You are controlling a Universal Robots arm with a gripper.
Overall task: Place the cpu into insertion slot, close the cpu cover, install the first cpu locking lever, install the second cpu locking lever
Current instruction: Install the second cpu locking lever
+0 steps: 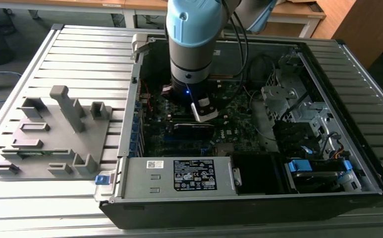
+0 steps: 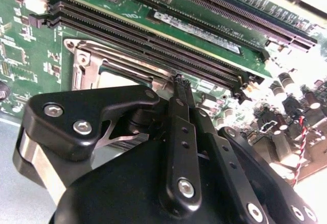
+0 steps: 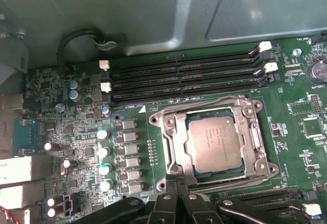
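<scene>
Gripper (image 3: 176,183) low over the motherboard (image 3: 76,127) inside the open computer case (image 1: 350,114), its fingers (image 2: 181,112) drawn together with nothing between them, tips at the edge of the insertion slot (image 3: 168,132). The cpu (image 3: 214,145) lies flat in the slot, silver top showing. The cpu cover (image 3: 258,134) frames it, closed down around the chip. Empty memory slots (image 3: 184,76) run just beside the socket. Case sits on the slatted worktop (image 1: 79,49), a grey fixture (image 1: 52,134) beside it toward the exterior view's left.
</scene>
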